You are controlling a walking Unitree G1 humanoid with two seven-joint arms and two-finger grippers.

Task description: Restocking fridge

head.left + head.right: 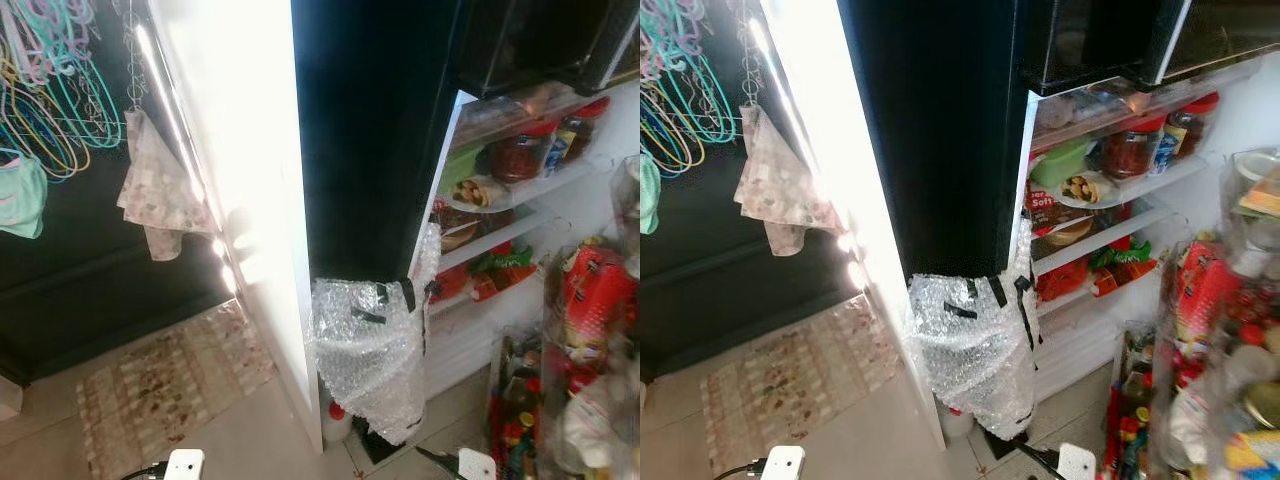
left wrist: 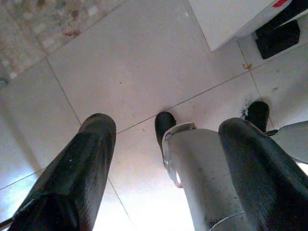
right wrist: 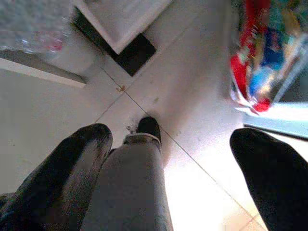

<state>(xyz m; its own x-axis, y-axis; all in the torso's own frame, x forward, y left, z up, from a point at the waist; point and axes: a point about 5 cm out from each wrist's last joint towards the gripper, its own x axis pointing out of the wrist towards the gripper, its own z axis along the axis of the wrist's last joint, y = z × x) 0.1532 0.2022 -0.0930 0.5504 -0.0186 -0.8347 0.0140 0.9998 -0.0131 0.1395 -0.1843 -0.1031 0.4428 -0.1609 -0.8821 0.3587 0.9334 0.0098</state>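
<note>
The fridge stands open ahead on the right, its white shelves (image 1: 520,232) holding a red-lidded jar (image 1: 520,150), a plate with a wrap (image 1: 478,192) and red and green packets (image 1: 495,270). The door rack (image 1: 595,300) at the far right is crammed with red packets and bottles. My left gripper (image 2: 168,125) hangs open over the pale floor tiles, nothing between its fingers. My right gripper (image 3: 171,134) hangs open too, above the tiles near the fridge's foot, and holds nothing. Both are well above the floor.
Bubble wrap (image 1: 370,350) is taped round the lower corner of a black cabinet (image 1: 370,130) beside the fridge. A white panel (image 1: 240,160) juts out left of it. A patterned rug (image 1: 170,385) lies on the floor at left, below hangers (image 1: 50,100) and a hanging cloth (image 1: 155,195).
</note>
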